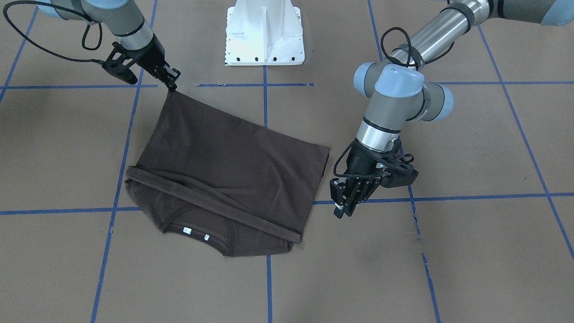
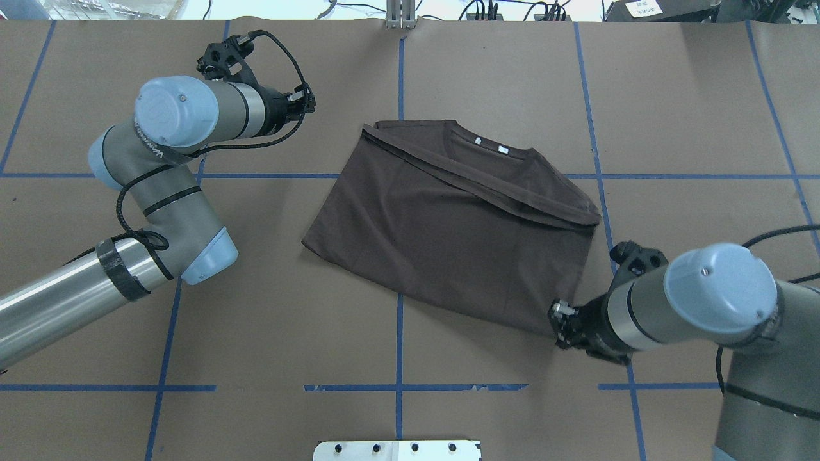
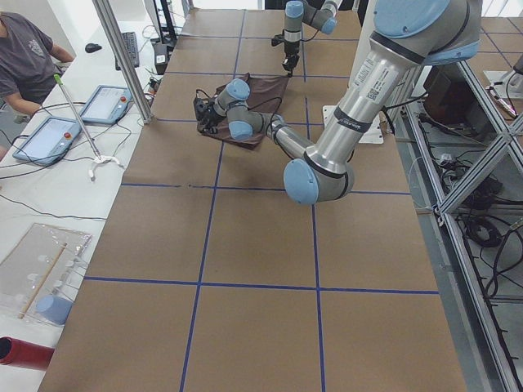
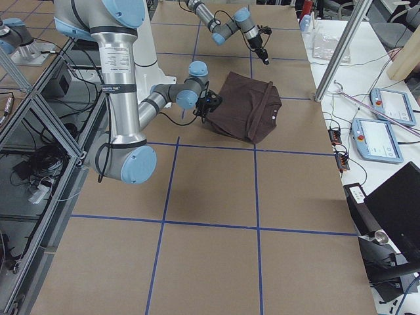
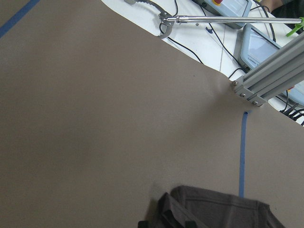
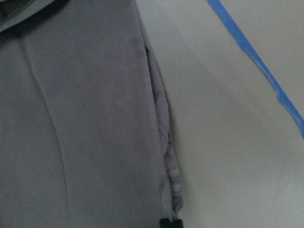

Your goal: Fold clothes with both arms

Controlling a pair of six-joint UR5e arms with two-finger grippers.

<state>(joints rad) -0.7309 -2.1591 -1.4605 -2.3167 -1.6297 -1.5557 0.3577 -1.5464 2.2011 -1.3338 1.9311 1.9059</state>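
Note:
The dark brown T-shirt (image 1: pixel 224 166) lies on the table, its lower part folded up over the chest. The neck with two white labels (image 1: pixel 188 231) faces away from the robot. It also shows in the overhead view (image 2: pixel 448 237). My right gripper (image 1: pixel 172 86) is shut on the shirt's corner nearest the robot, which is pulled to a point; it also shows overhead (image 2: pixel 557 317). The right wrist view shows the shirt's edge (image 6: pixel 161 142) close up. My left gripper (image 1: pixel 341 208) is open and empty, apart from the shirt's side edge; overhead it (image 2: pixel 312 102) hovers left of the neck end.
The white bolted pedestal (image 1: pixel 264 36) stands at the robot's side of the table. Blue tape lines (image 1: pixel 264 112) cross the brown table cover. An operator (image 3: pixel 24 57), tablets (image 3: pixel 106 102) and an aluminium post (image 4: pixel 341 46) stand beyond the table's far edge.

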